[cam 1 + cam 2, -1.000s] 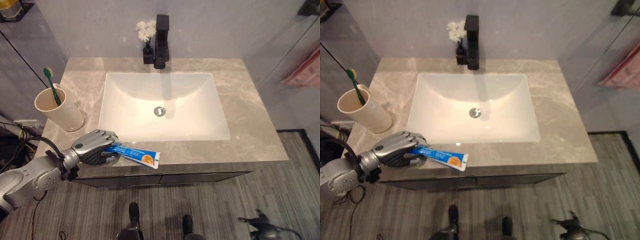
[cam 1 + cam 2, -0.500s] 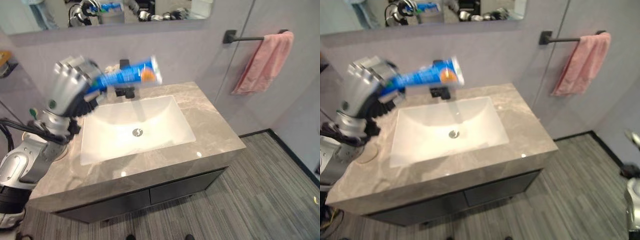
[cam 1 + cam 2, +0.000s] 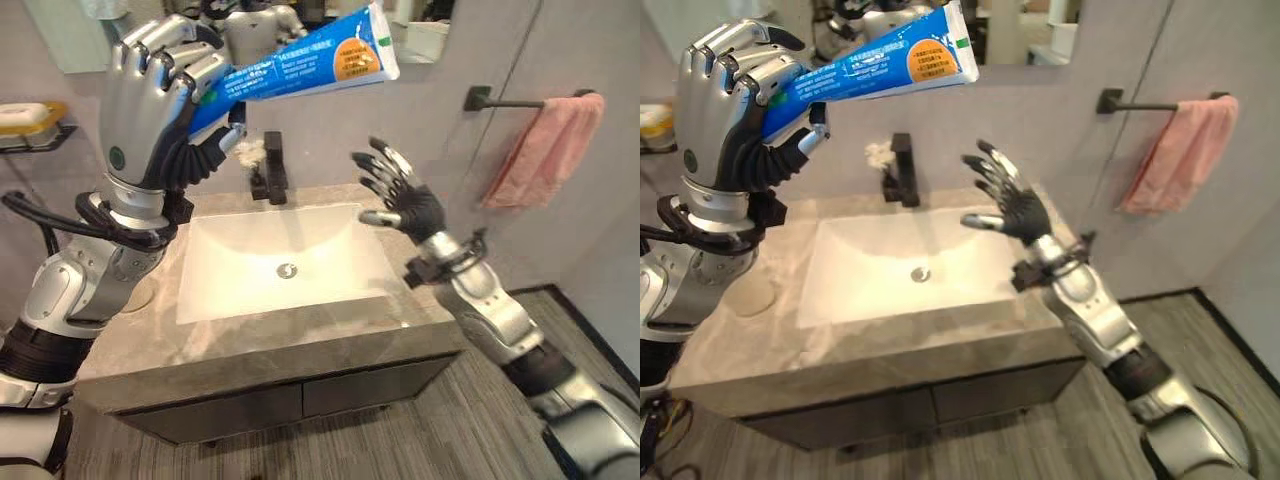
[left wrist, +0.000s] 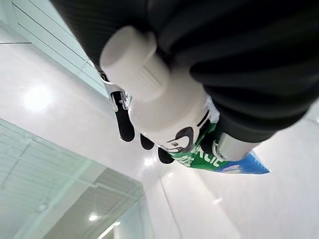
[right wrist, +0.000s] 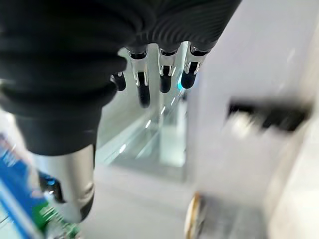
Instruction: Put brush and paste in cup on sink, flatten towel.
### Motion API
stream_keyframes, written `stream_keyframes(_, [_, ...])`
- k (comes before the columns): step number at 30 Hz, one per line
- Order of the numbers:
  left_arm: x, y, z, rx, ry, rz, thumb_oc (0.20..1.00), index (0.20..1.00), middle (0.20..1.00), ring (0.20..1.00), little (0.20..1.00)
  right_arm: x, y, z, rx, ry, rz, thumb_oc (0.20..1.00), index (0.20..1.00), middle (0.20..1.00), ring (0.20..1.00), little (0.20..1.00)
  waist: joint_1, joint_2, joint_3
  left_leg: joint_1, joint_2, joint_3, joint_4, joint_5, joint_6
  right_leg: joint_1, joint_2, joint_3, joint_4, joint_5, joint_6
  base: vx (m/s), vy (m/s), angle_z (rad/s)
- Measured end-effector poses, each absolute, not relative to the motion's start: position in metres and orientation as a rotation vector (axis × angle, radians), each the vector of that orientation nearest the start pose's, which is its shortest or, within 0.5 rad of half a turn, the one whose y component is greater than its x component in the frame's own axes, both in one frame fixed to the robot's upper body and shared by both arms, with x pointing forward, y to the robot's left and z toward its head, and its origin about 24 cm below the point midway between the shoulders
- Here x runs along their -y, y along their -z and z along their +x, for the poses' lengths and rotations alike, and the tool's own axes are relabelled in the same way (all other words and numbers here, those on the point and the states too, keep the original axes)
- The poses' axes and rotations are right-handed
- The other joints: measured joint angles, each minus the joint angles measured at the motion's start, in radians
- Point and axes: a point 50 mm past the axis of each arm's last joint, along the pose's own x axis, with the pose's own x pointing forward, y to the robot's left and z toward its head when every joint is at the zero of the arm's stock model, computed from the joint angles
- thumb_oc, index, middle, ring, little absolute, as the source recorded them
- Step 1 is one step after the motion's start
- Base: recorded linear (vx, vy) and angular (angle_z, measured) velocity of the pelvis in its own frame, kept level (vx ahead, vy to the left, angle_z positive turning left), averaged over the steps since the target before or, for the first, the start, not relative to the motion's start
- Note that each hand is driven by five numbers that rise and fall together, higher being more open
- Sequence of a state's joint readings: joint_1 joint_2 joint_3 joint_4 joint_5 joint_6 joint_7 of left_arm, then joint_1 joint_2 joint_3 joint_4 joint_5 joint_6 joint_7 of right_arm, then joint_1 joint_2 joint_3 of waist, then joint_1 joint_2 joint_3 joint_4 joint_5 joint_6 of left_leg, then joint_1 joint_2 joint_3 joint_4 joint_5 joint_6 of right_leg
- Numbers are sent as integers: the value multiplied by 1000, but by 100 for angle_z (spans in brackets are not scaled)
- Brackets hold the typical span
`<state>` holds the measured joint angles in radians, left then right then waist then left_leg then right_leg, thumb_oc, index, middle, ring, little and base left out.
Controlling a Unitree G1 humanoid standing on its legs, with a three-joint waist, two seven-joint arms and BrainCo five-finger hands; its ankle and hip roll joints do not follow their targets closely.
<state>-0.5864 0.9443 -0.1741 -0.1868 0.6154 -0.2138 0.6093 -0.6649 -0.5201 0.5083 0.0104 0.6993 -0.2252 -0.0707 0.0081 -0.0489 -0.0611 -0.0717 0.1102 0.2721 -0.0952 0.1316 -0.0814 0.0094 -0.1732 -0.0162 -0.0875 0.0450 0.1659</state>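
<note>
My left hand [image 3: 150,95] is raised high above the counter's left side, shut on the blue toothpaste tube [image 3: 305,62]. The tube lies level and sticks out to the right, with its orange-marked flat end [image 3: 940,55] farthest from the hand. The left wrist view shows the tube [image 4: 239,167] between curled fingers. My right hand [image 3: 405,198] hovers open over the basin's right edge, fingers [image 5: 142,89] spread and empty. The beige cup [image 3: 752,296] stands on the counter's left, mostly behind my left forearm. A pink towel [image 3: 545,150] hangs bunched on a black bar [image 3: 505,100] at the right wall.
A white basin [image 3: 285,262] is set in the grey marble counter [image 3: 250,345]. A black faucet [image 3: 272,170] and a small white flower [image 3: 248,150] stand behind it. A white soap box in a yellow holder sits on a wall shelf at the left. A mirror [image 3: 1030,25] hangs above.
The view has tilted up and shifted. My left hand has lifted the tube higher, and my right hand has risen into view over the basin's right side.
</note>
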Motion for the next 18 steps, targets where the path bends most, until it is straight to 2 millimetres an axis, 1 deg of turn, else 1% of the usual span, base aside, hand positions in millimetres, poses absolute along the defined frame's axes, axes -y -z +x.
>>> stream_keyframes(1, [-187,-290,263,1347,-350,1232,200,200,200,200,200,87,-210,315,541,-562,128,1000,1000,1000,1000,1000,4,-2,1,1,-1,-5,0,0,0,4,0,-5,0,-2,-1,21,1,30])
stream_keyframes(2, [-186,-290,262,1351,-347,1222,200,200,200,200,200,74,-219,316,562,-592,153,1000,1000,1000,1000,1000,7,-7,5,-1,-4,-18,0,0,0,12,0,-23,0,-9,-2,14,0,26])
stream_keyframes(3, [-186,-291,262,1354,-346,1222,200,200,200,200,200,72,-222,316,568,-601,152,1000,1000,1000,1000,1000,10,-10,7,-1,-4,-20,0,0,1,17,0,-24,0,-10,-2,27,3,26])
stream_keyframes(4, [-185,-291,260,1363,-343,1217,200,200,200,200,200,67,-232,316,593,-624,156,1000,1000,1000,1000,1000,17,-19,10,-1,-6,-23,0,1,3,19,0,-28,0,-12,-2,18,6,9])
stream_keyframes(5, [-184,-292,259,1368,-341,1214,200,200,200,200,200,66,-236,315,606,-629,161,1000,1000,1000,1000,1000,21,-22,12,0,-7,-27,0,1,4,22,-1,-31,0,-13,-1,22,9,11])
stream_keyframes(8, [-177,-285,258,1379,-292,1174,200,200,200,200,200,56,-249,313,653,-649,225,1000,1000,1000,1000,1000,26,-25,14,-7,-12,-48,0,1,5,27,-3,-52,0,-19,1,13,14,16])
stream_keyframes(11, [-171,-279,256,1387,-237,1171,200,200,200,200,200,52,-255,311,674,-654,255,1000,1000,1000,1000,1000,36,-25,14,-8,-14,-52,0,1,5,29,-4,-59,0,-22,1,16,16,6])
stream_keyframes(13, [-168,-277,252,1396,-216,1157,200,200,200,200,200,50,-258,309,697,-656,273,1000,1000,1000,1000,1000,32,-23,16,-17,-16,-65,0,1,5,29,-4,-74,0,-24,0,12,29,15])
stream_keyframes(18, [-169,-276,252,1377,-199,1109,200,200,200,200,200,44,-260,307,706,-651,318,1000,1000,1000,1000,1000,39,-21,19,-19,-16,-69,0,1,5,29,-3,-78,0,-26,-2,2,9,3])
